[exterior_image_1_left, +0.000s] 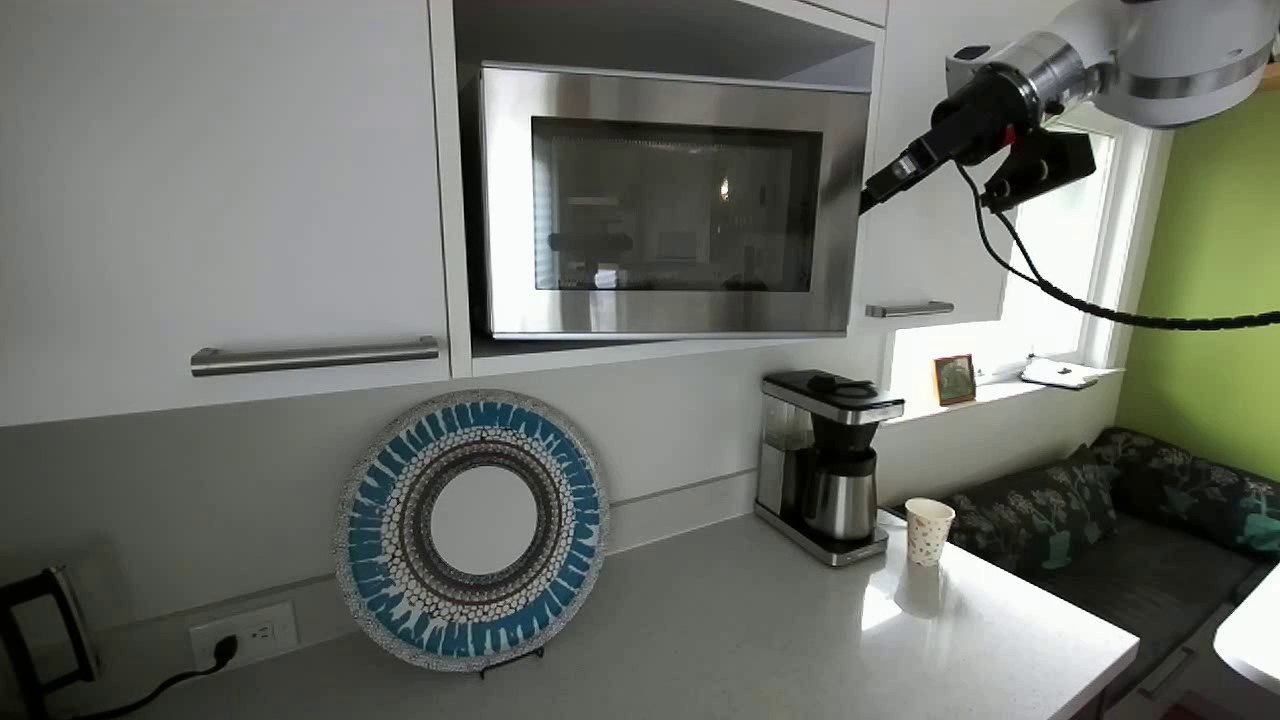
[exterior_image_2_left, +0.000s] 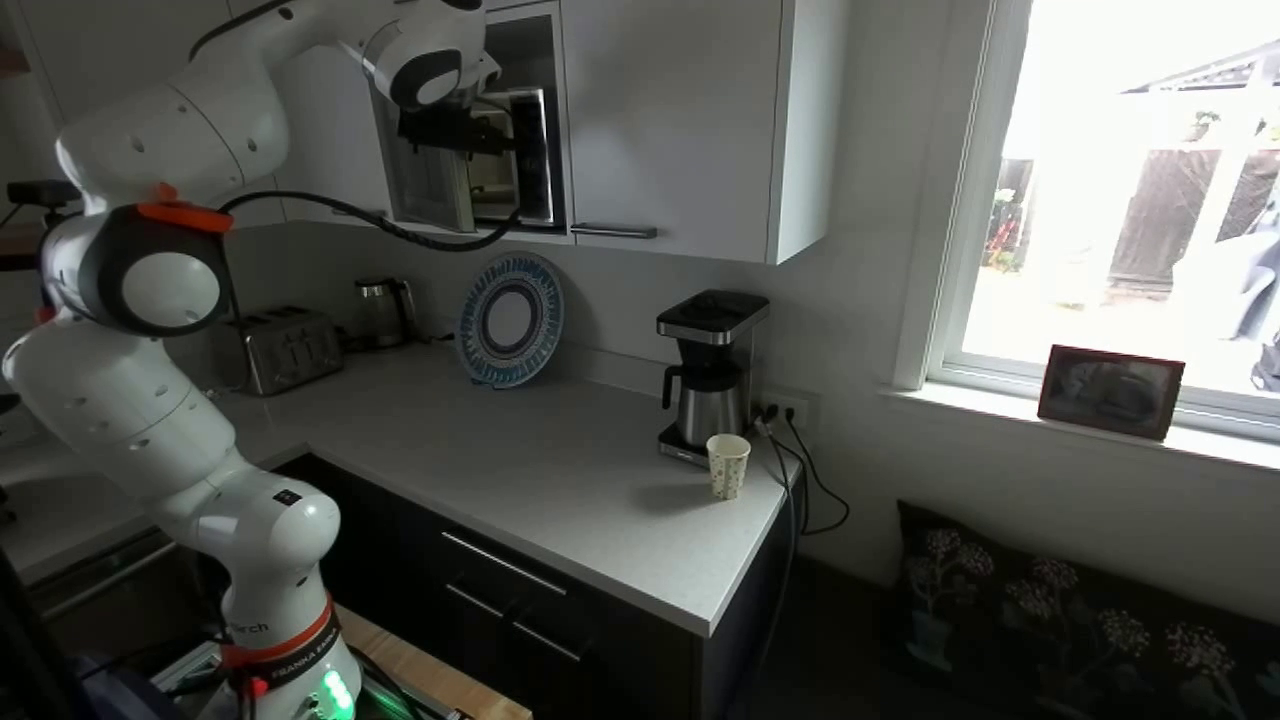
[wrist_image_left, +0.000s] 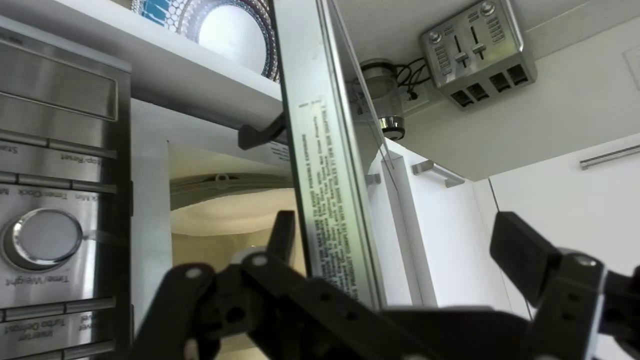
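Shiny metal microwave door (exterior_image_1_left: 675, 208), matt tool (wrist_image_left: 395, 242), smooth glossy countertop (exterior_image_1_left: 700, 630)

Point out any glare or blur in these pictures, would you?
In both exterior views, the window is washed out by daylight; in an exterior view, a bright patch glares on the countertop near the paper cup, and the microwave door shows reflections; in the wrist view, the open jaws look soft and out of focus, while the label on the door's edge looks sharper.

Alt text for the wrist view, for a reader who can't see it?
The open tool appears to straddle the edge of an open microwave door; contact is unclear. A control knob is at left; a toaster and a kettle are toward the upper right.
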